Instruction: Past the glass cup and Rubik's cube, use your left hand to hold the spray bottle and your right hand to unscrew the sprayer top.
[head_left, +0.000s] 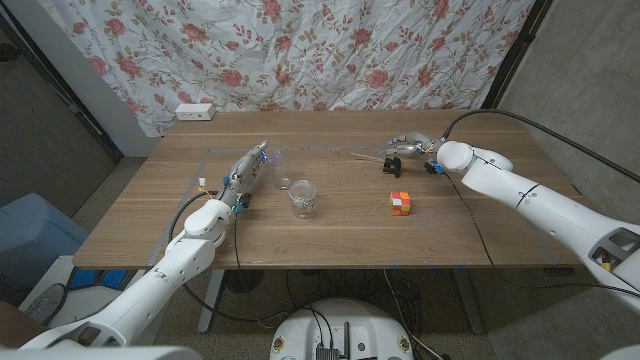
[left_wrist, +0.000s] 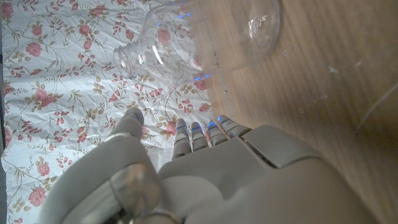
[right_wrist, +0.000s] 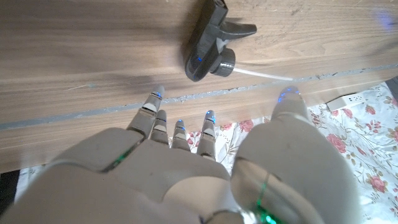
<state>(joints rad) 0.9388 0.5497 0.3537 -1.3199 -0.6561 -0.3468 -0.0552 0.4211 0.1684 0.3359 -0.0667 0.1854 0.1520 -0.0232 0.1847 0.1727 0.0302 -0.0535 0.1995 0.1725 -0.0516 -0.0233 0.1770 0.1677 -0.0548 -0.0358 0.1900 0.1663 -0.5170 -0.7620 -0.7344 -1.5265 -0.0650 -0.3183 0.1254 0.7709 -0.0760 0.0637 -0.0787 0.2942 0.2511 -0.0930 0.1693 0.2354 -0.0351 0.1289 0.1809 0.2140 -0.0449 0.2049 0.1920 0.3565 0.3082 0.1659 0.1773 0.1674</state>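
Observation:
The clear spray bottle (head_left: 264, 160) (left_wrist: 180, 43) has an open neck with no top on it. It sits just beyond the fingertips of my left hand (head_left: 243, 178) (left_wrist: 205, 168), whose fingers are spread and apart from it. The black sprayer top (head_left: 393, 164) (right_wrist: 210, 48) lies on the table with its thin white tube (right_wrist: 261, 73) sticking out. My right hand (head_left: 417, 148) (right_wrist: 199, 168) hovers close beside it, fingers apart, holding nothing. The glass cup (head_left: 303, 198) and the Rubik's cube (head_left: 401, 202) stand nearer the table's front edge.
A white power strip (head_left: 195, 111) sits by the flowered curtain behind the table. Black cables run over the table's right side (head_left: 470, 215).

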